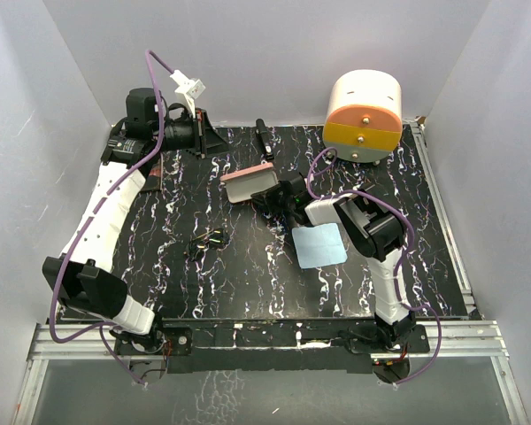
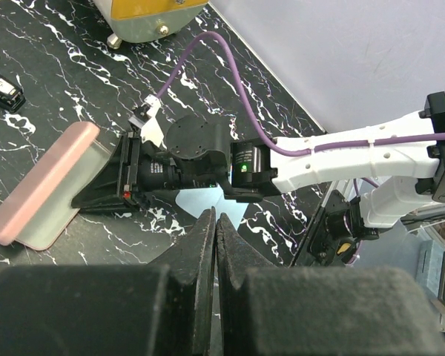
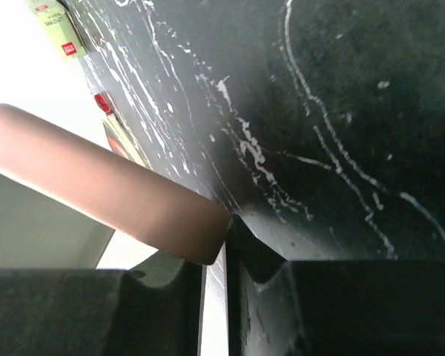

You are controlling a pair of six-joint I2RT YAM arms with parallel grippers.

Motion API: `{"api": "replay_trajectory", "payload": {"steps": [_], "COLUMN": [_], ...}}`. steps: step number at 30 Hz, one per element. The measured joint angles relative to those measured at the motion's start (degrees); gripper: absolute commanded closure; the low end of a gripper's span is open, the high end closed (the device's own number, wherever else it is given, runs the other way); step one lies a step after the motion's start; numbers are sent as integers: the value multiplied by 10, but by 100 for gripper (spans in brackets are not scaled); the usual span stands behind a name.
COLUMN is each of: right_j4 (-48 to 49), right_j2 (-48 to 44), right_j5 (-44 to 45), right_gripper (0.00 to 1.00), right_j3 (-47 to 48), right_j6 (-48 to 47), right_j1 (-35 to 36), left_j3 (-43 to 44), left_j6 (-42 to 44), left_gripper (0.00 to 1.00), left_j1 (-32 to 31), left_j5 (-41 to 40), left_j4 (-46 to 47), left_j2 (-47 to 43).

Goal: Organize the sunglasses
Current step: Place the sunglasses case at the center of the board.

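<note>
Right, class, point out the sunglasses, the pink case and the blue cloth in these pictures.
sunglasses (image 1: 208,239): top external view, middle of the dark frame.
pink case (image 2: 41,184): left wrist view, middle of its pink shell.
blue cloth (image 1: 321,244): top external view, centre of the cloth.

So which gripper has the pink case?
The right gripper, clamped on the edge of the pink case mid-table; the left gripper is shut on nothing, back near the far wall.

The tabletop (image 1: 248,283) is smooth black with white marble veining and a slight sheen, the pink glasses case (image 1: 248,181) has a smooth matt shell, the light blue cloth (image 1: 322,244) looks soft and matt, and the sunglasses (image 1: 208,239) have thin dark frames that glint faintly.
</note>
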Motion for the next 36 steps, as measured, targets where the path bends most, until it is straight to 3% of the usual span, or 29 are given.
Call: {"api": "replay_trajectory", "payload": {"steps": [1, 3, 14, 17, 20, 26, 32, 36], "right_j4": [-6, -10, -14, -19, -19, -30, -70, -97], "right_j2": [-4, -11, -14, -14, -16, -56, -178, -172], "right_j5": [1, 2, 2, 2, 1, -12, 9, 21], "right_gripper": [65, 59, 58, 64, 91, 92, 92, 92], "right_j3": [0, 0, 0, 0, -1, -10, -13, 64], "right_j6": [-4, -10, -24, -25, -29, -63, -129, -173], "right_j1": [0, 0, 0, 0, 0, 0, 0, -12], "left_j3": [0, 0, 0, 0, 0, 6, 17, 17], "left_j6": [0, -1, -3, -2, -2, 5, 15, 15], "left_gripper": [100, 100, 100, 100, 100, 100, 100, 100], "left_j1": [0, 0, 0, 0, 0, 0, 0, 0], "left_j5": [0, 0, -6, -7, -8, -11, -12, -14], "left_j4": [0, 0, 0, -2, -6, -17, -25, -25], "left_j2": [0, 0, 0, -1, -4, -9, -10, -10]}}
